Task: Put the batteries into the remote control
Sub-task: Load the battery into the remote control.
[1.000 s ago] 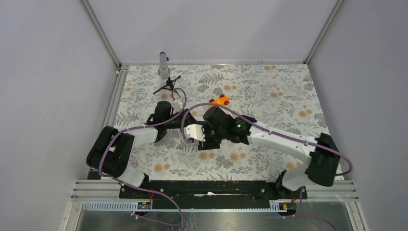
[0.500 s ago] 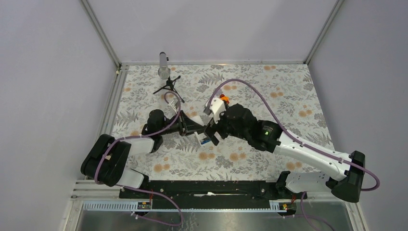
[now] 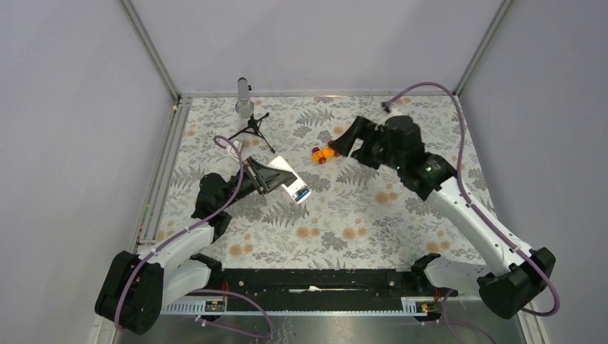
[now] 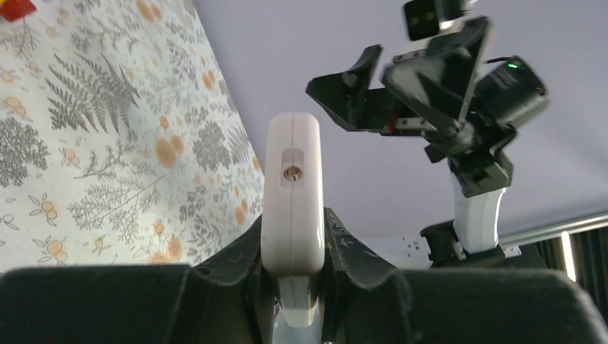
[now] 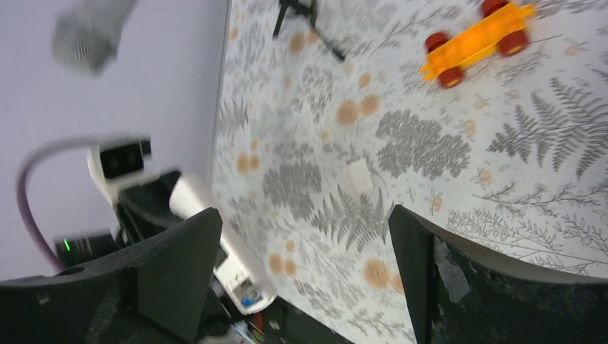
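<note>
Top external: remote control in left tool, right tool well apart

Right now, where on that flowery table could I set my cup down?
Widest bare cloth: the near middle, between the left arm and right arm. A smaller patch lies at the far edge, between the tripod and the right pincer. Crowded: around the toy car, and the left pincer holding the remote.
</note>
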